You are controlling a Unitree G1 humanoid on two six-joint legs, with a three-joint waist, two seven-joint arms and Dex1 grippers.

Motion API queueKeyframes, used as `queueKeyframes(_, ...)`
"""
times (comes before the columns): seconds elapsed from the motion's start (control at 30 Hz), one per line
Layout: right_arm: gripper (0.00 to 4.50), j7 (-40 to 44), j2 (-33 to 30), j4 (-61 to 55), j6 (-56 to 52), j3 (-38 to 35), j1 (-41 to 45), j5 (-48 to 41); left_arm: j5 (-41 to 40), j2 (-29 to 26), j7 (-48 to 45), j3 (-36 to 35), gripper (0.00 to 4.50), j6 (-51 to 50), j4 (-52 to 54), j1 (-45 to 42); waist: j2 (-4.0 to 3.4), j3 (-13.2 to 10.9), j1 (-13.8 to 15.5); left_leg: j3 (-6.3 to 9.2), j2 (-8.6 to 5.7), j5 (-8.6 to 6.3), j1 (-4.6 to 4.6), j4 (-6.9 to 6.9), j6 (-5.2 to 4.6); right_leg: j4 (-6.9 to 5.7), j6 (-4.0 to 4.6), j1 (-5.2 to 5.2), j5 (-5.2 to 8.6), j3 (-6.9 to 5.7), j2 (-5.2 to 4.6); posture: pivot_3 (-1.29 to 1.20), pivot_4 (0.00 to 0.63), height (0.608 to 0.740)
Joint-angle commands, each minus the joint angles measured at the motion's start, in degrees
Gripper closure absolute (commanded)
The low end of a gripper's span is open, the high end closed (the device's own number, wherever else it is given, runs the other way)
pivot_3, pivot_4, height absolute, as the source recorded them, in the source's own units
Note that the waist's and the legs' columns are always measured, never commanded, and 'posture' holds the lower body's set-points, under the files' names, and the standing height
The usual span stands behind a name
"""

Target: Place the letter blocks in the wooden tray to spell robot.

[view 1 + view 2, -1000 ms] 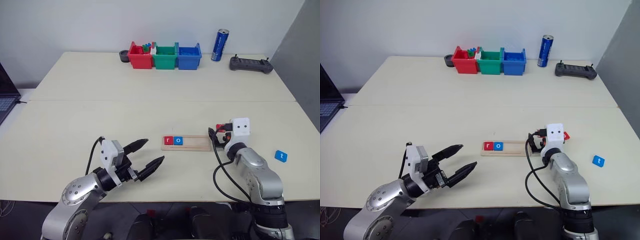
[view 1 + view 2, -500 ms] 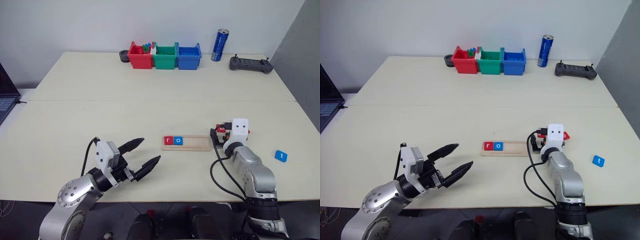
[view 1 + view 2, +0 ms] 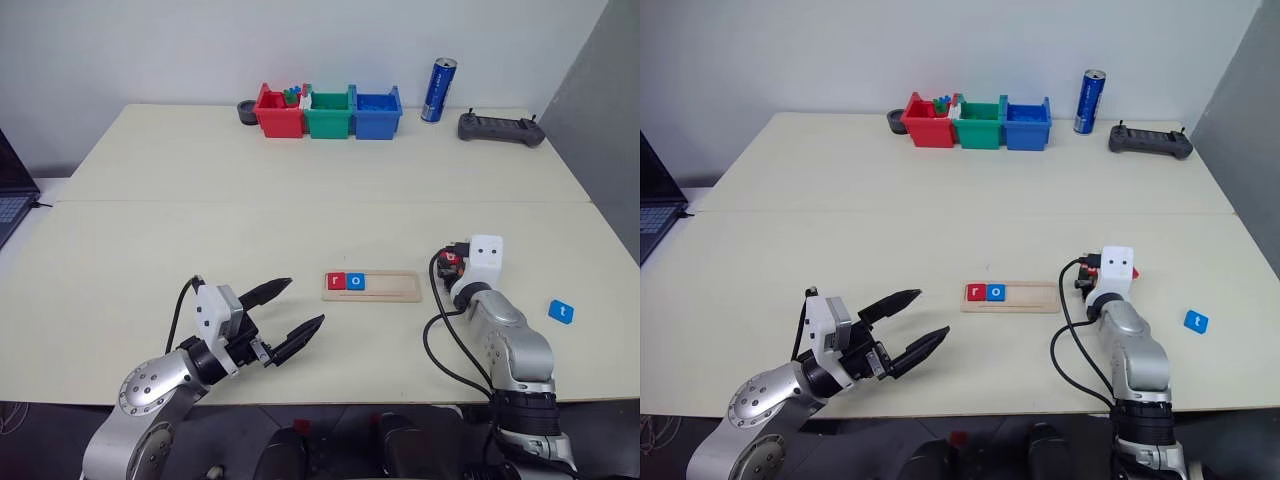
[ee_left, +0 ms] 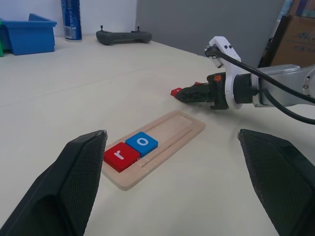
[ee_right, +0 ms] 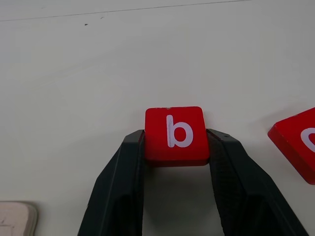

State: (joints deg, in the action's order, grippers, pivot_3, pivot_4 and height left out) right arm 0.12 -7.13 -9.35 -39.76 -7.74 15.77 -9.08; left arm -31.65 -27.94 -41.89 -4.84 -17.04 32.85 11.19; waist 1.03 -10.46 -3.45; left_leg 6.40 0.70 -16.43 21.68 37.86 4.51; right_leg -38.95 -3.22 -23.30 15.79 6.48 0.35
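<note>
Right wrist view: right gripper [image 5: 175, 147] fingers [image 5: 120, 182] pinch red b block [image 5: 175, 133].

The left gripper [image 3: 283, 318] hangs low over the near counter [image 3: 150, 250], its arm coming up from about 7 o'clock, and points toward 2 o'clock with its two black fingers [image 3: 266, 291] spread wide and nothing between them. The right gripper [image 5: 175, 147] reaches toward 12 o'clock, tilted slightly down, with its fingers [image 5: 124, 169] pressed on either side of the red b block [image 5: 175, 133], seemingly still on the counter.
</note>
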Motion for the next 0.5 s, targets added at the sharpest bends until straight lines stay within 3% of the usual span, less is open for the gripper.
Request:
queueKeyframes(0.03, 3.05, 1.4, -1.3, -6.8, -2.5, -0.8, -2.5, -1.4, -0.2, -0.2, -0.2, -0.1, 0.0, 0.8, 0.6, -0.3, 0.0, 0.0, 0.0, 0.0, 0.0, 0.0, 0.01, 0.0, 0.0, 0.01, 0.0, 0.0, 0.0, 0.0, 0.0, 0.0, 0.15, 0.74)
queueKeyframes(0.5, 3.05, 3.2, -4.5, -32.4, -20.2, -1.5, -17.6, -6.7, -1.7, -1.2, -2.2, -0.5, 0.0, 0.2, -0.4, -0.9, -0.01, 0.0, 0.1, -0.01, 0.02, 0.0, 0.02, -0.01, 0.0, 0.04, -0.24, -0.01, 0.18, 0.02, 0.01, 0.0, 0.15, 0.74)
